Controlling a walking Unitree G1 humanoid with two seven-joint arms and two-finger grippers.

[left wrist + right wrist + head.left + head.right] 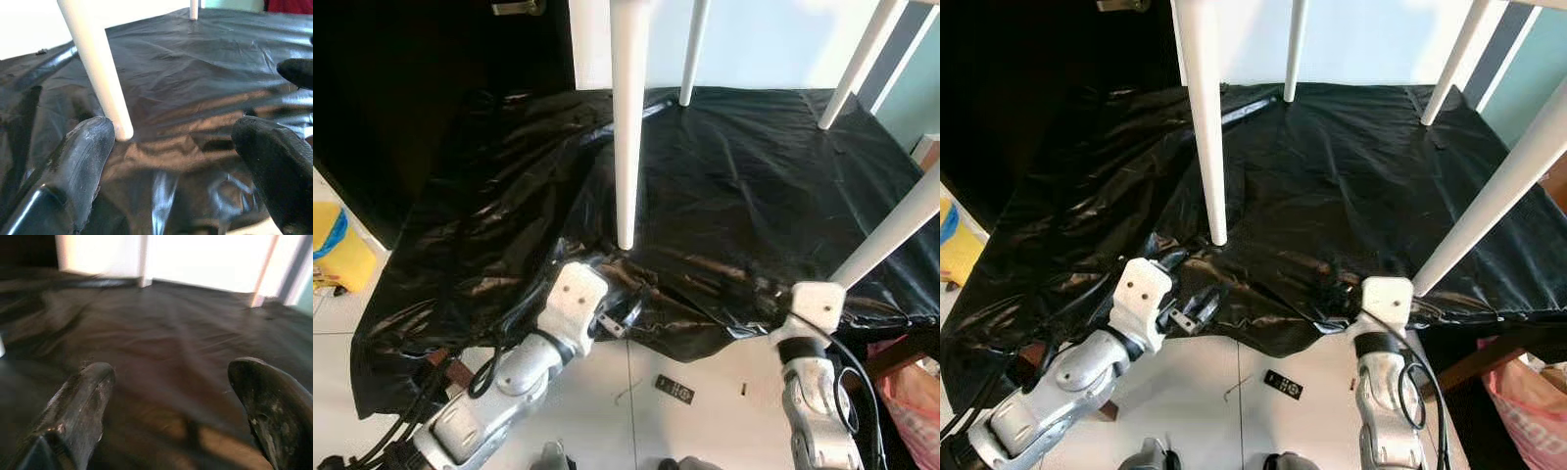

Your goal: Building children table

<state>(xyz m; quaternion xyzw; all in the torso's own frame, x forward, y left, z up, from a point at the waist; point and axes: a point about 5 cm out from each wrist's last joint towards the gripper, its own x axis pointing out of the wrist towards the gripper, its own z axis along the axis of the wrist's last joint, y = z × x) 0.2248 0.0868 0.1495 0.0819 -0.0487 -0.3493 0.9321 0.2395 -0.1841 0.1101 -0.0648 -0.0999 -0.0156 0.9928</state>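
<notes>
A white table stands on a black plastic sheet [744, 176] spread over a work table; four white legs show, the near-left leg [628, 127] planted close to the sheet's front edge and the near-right leg [891, 235] slanting down to the right arm's wrist. The left gripper [171, 142] hovers low at the sheet's front edge, fingers [80, 161] spread wide and holding nothing, one fingertip just beside the near-left leg's foot. The right gripper [176, 401] is likewise wide open and empty over the sheet. A small dark remote-like object [674, 390] lies on the pale floor [597, 411].
</notes>
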